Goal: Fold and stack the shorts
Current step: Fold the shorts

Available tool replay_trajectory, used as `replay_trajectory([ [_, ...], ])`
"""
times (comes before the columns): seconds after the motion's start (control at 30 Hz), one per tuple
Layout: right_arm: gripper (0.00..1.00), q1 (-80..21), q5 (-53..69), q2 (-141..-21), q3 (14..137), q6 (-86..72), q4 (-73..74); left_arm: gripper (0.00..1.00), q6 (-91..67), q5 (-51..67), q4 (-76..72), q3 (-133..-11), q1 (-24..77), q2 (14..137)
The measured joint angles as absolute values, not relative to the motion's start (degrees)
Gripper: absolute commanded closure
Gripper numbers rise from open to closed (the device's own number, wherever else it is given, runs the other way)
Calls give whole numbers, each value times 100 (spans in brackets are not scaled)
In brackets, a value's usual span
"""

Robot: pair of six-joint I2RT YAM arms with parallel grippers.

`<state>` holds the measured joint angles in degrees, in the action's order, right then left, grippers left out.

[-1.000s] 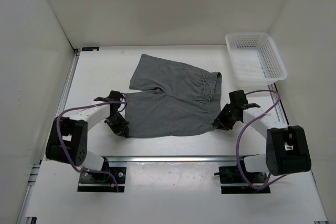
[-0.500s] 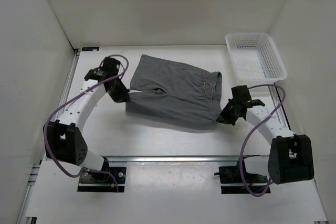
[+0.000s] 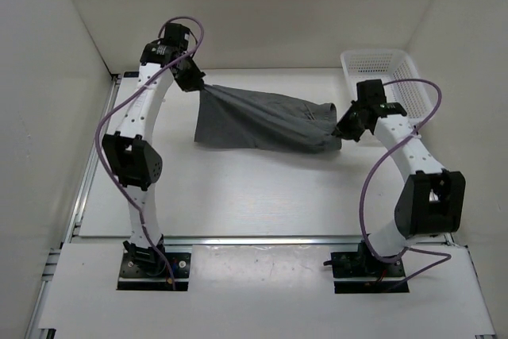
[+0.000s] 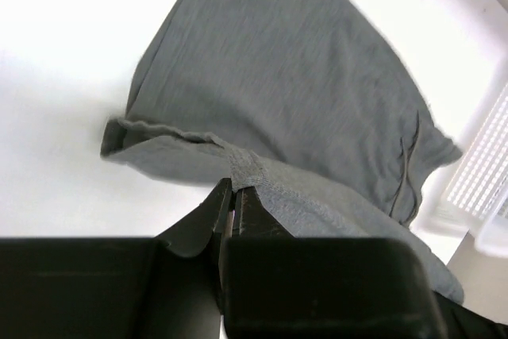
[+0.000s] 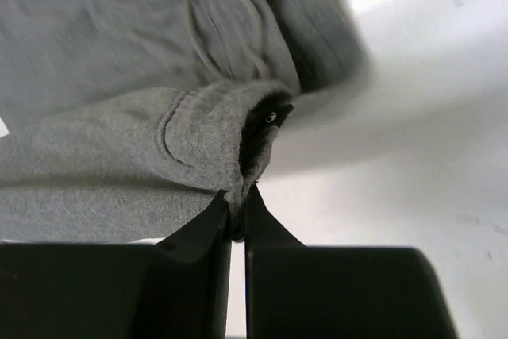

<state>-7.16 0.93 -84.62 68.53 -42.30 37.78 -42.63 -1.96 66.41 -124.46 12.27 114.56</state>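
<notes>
The grey shorts (image 3: 262, 121) hang stretched between both grippers at the back of the table, their lower fold resting on the surface. My left gripper (image 3: 198, 86) is raised at the back left and shut on a leg hem. In the left wrist view the fingers (image 4: 234, 190) pinch the hem edge of the shorts (image 4: 270, 77), which spread out below. My right gripper (image 3: 341, 129) is shut on the waistband end beside the basket. From the right wrist, the jaws (image 5: 238, 194) clamp a bunched fold of the shorts (image 5: 95, 148), with the drawstring (image 5: 214, 29) above.
A white mesh basket (image 3: 387, 85) stands at the back right corner, close behind the right arm; it also shows at the edge of the left wrist view (image 4: 484, 172). White walls enclose the table on three sides. Both arm bases sit at the near edge.
Both arms have lifted and carried the near edge of the shorts up and toward the back, folding the cloth over. The right gripper has shut on the waistband within the last second.
</notes>
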Motion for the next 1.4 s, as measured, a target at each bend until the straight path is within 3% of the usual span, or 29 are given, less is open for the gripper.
replay_trajectory([
  [0.13,100,-674,25,-9345,7883,-4233,3870,89,-4130,-5,6663,-13812,1072,12510],
  [0.2,91,-661,1,-9878,8527,-4239,3946,89,-4088,148,6523,-14411,987,13039],
  [0.23,78,-650,-16,-10191,8910,-4250,3966,84,-4071,257,6368,-14663,939,13303],
  [0.27,31,-639,-34,-10497,9242,-4274,3953,71,-4071,353,6206,-14831,895,13522],
  [0.3,13,-626,-69,-10820,9609,-4316,3942,57,-4047,493,6042,-14988,851,13758],
  [0.33,6,-609,-102,-11179,10040,-4300,3983,43,-4086,681,5878,-15203,792,14053],
  [0.37,1,-596,-115,-11507,10425,-4285,3951,13,-4093,832,5754,-15401,749,14296],
  [0.4,1,-587,-115,-11780,10790,-4263,3962,2,-4101,991,5610,-15554,705,14536],
  [0.43,1,-580,-113,-11985,11072,-4239,3942,0,-4125,1120,5489,-15598,670,14706],
  [0.6,1,-598,-130,-12014,11207,-4093,3911,0,-3986,1385,5343,-14829,447,14674],
  [0.73,1,-642,-176,-11253,9937,-3999,3686,7,-3734,1317,5310,-13413,287,13863],
  [0.93,1,-600,-45,-10210,7942,-3999,3706,3,-3498,1262,5352,-11487,185,12357],
  [1.07,1,-320,384,-9907,6958,-4119,3538,1,-3483,1374,5371,-10700,290,12103],
  [1.23,1,-139,725,-9885,6639,-4313,3229,3,-3601,1446,5389,-10278,499,12525],
  [1.4,1,-165,906,-10191,6855,-4429,2812,15,-3778,1474,5354,-10370,635,12921],
])
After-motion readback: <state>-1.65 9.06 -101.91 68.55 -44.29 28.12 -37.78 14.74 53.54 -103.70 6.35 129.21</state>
